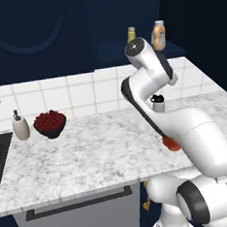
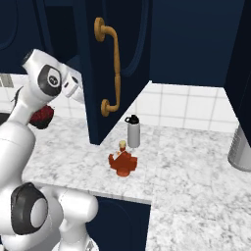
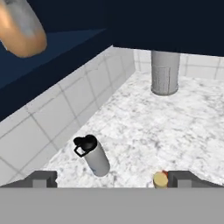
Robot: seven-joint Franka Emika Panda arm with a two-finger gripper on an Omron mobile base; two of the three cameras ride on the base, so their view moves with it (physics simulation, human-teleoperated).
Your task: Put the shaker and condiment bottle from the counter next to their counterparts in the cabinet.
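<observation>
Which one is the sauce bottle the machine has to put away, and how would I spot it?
Find the white-and-grey marbled counter below the open dark navy cabinet door. Near the front edge sits a squat deep-red bottle with a tan stopper. Just behind it stands a taller grey shaker with a black top; the red one is lower and rounder.

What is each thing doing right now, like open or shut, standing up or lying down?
pincer: open, holding nothing
cabinet: door open
condiment bottle: upright on the counter
yellow shaker: upright on the cabinet shelf
pale orange bottle: upright beside it
grey shaker: upright on the counter
</observation>
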